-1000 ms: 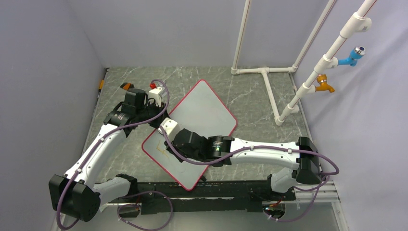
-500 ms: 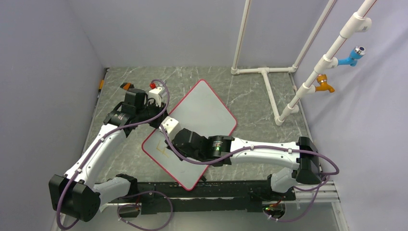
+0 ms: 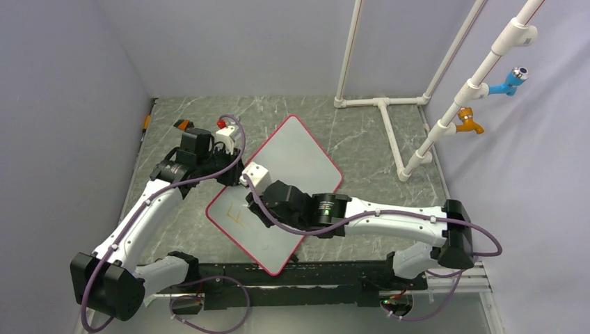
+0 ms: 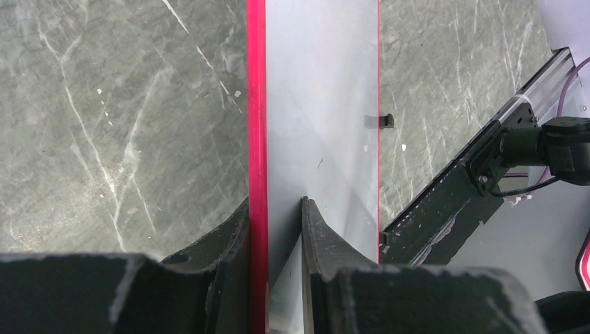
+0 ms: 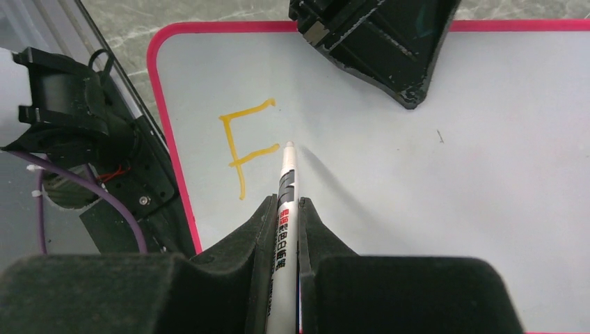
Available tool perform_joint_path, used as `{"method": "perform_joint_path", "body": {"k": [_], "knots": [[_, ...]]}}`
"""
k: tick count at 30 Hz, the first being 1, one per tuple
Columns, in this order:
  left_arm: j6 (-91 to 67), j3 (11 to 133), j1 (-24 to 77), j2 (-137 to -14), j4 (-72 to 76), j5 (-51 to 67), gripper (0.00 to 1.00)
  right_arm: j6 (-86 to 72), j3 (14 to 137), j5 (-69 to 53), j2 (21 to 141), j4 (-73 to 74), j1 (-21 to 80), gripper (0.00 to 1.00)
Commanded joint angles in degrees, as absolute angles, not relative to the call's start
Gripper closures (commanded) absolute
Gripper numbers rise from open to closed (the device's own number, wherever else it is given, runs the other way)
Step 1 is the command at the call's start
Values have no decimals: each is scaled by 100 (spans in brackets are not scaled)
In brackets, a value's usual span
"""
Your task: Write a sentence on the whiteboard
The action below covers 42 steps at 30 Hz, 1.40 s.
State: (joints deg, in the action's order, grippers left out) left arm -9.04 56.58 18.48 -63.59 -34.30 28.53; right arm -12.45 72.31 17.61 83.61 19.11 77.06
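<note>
Just ahead of the right fingers (image 5: 259, 233), clenched on a white marker (image 5: 286, 202), a lone orange "F" (image 5: 245, 142) begins the sentence (image 5: 236, 161) on the whiteboard (image 5: 431, 174), whose red rim the left fingers (image 4: 233, 233) pinch; the next letter probably calls for setting the tip down beside it.

surface: grey marbled table (image 3: 362, 146) | on it: whiteboard (image 3: 299, 153), white pipe frame (image 3: 392, 136)
</note>
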Motion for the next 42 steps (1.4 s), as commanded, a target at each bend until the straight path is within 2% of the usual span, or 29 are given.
{"method": "perform_joint_path", "body": {"k": [1, 20, 28, 42], "knots": [[-431, 5761, 1881, -6267, -3265, 2125, 100, -1137, 7010, 1687, 7768, 1366, 7706, 100], [-439, 6243, 1980, -6555, -3582, 1935, 100, -1001, 6574, 1637, 7085, 1391, 7523, 100], [-334, 6015, 1988, -6504, -3377, 1991, 100, -887, 6424, 1626, 6907, 1555, 7480, 100], [-327, 5830, 1994, -6381, -3265, 1860, 100, -659, 5963, 784, 6409, 1310, 7100, 100]]}}
